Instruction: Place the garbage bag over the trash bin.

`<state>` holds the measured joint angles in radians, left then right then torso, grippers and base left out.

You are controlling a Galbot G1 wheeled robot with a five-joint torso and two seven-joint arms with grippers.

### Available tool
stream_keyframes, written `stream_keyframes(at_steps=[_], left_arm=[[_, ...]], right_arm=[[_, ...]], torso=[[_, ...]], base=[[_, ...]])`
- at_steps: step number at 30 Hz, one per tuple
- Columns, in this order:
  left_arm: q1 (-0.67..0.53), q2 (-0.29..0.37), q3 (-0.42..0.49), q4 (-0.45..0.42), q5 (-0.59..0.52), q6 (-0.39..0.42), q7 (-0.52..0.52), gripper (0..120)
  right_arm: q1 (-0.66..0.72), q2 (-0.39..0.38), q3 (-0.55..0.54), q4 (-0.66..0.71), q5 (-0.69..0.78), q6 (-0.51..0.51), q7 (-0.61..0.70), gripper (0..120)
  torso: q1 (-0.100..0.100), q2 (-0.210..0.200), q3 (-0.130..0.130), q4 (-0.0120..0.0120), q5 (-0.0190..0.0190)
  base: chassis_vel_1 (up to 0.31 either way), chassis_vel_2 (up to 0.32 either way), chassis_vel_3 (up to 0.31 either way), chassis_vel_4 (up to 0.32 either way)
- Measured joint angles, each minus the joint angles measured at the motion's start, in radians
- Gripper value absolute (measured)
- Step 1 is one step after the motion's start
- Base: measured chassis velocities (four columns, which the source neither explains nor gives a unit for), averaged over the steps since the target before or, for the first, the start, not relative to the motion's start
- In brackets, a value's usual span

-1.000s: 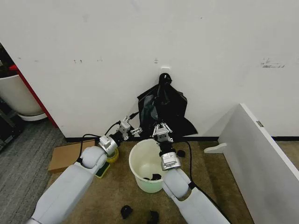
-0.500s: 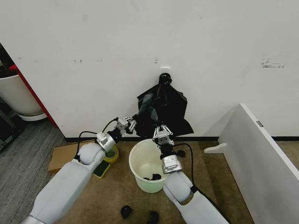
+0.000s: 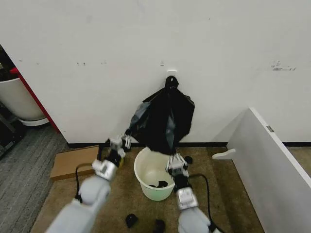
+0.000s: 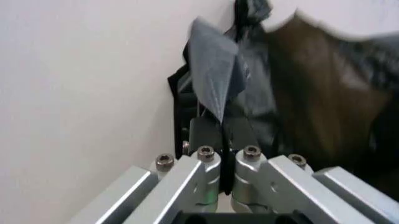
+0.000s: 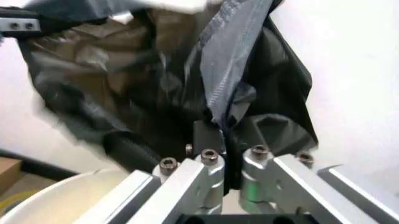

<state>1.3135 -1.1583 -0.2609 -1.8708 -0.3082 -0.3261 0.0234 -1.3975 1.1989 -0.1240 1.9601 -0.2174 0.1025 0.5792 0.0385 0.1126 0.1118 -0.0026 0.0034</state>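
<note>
— Where's the garbage bag (image 3: 163, 119) right now?

— Against the white wall (image 3: 97, 43), hanging from a knotted top, with its lower edge pulled out above the trash bin (image 3: 146, 177). The bin stands on the brown floor (image 3: 228, 194) just below it, mouth open, with a few small black scraps (image 3: 159, 184) inside.

— And who has hold of it?

— Both arms. The left end effector (image 3: 121, 142) is clamped on the bag's lower left corner, beside the bin. Its wrist camera shows the fingers (image 4: 209, 179) pressed together with a thin fold of film between them. The right end effector (image 3: 176, 163) sits at the bin's right rim, and its own fingers (image 5: 209, 179) are likewise closed tight on a seam of the bag.

— How do you reckon that film behaves?

— Very light, floppy, glossy, so probably slippery. It creases and balloons wherever it's tugged, and I'd guess it tears if pulled hard against the knot. Holding it by the edge or seam, as both end effectors do, looks the sensible place: the doubled film there should give more to pinch.

— How far along is the job?

— I'd judge early. The bag is gripped and spread a little, but its mouth isn't over the bin's rolled rim yet.

— Anything else around?

— A flat cardboard piece (image 3: 73, 160) on the floor to the left, and a white panel (image 3: 265, 155) leaning at the right.
</note>
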Motion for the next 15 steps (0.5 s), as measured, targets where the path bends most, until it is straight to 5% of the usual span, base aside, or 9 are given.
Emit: stream_keyframes(at_steps=[12,15], left_arm=[[0.186,-0.002,-0.070,-0.265,0.004,-0.032,-0.031,0],[0.194,0.004,-0.099,-0.322,-0.015,-0.019,-0.020,0]], right_arm=[[-0.189,-0.040,-0.014,0.201,-0.082,0.030,-0.029,45],[-0.218,-0.053,-0.006,0.260,-0.029,0.049,-0.062,39]], torso=[[0.000,0.000,0.000,0.0000,-0.0001],[0.000,0.000,0.000,-0.0002,-0.0003]], base=[[0.000,0.000,0.000,0.000],[0.000,0.000,0.000,0.000]])
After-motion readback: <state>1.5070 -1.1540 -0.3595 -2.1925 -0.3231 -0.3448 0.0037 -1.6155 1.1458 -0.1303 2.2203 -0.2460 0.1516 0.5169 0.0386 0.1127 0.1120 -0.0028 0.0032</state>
